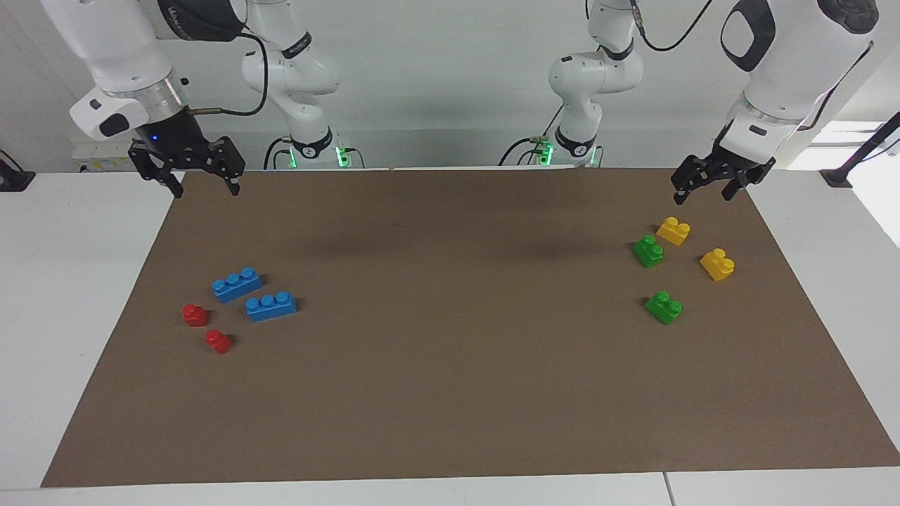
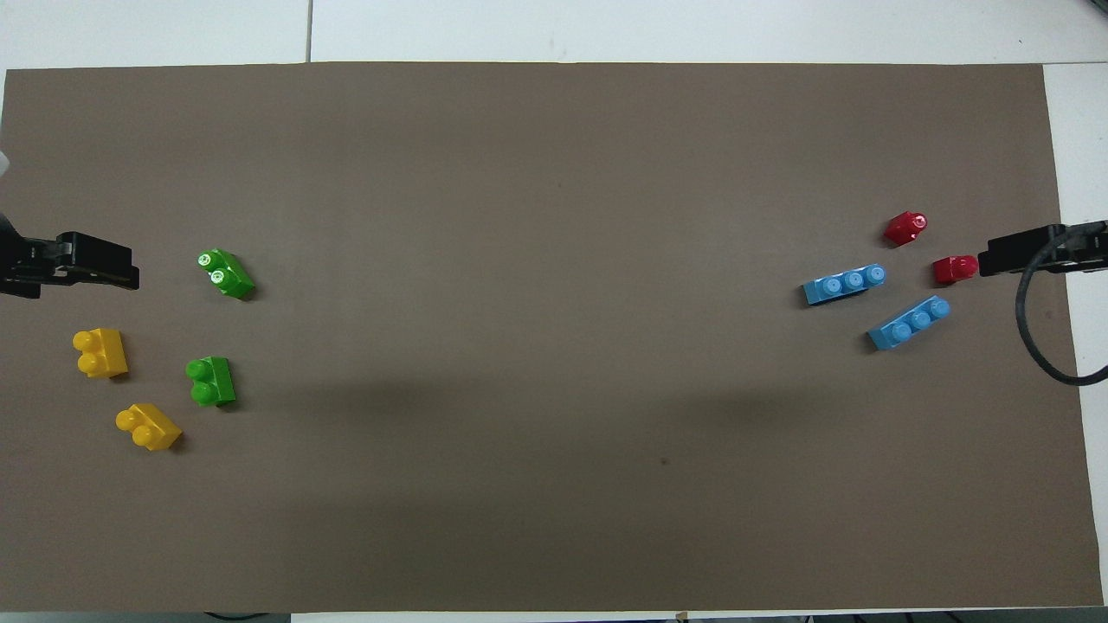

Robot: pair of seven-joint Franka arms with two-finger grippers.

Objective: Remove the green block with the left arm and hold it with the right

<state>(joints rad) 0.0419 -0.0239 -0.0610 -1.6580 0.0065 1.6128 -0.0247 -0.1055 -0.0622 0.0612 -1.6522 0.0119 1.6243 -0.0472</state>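
My left hand (image 1: 703,195), a plain black two-finger claw, hangs spread and empty over the side edge of the brown matte sheet (image 1: 450,365) that covers the white bench (image 1: 84,295). Below it and out toward the middle of the sheet lies the small bright-green plastic brick with two round studs (image 1: 664,307), resting flat with its glossy studs up, touching nothing. Farther from my left hand sit a slightly darker green two-stud brick (image 1: 648,250) and a yellow two-stud plastic brick (image 1: 673,230), with a gap between them. A second yellow two-stud brick (image 1: 717,264) lies apart from them, toward the sheet's edge.

My right hand (image 1: 205,188), black with a wire looped at its wrist, hangs spread and empty over the sheet's opposite side edge. Below it lie two long blue three-stud bricks (image 1: 237,284) side by side and two small red single-stud bricks (image 1: 195,314), all smooth moulded plastic.
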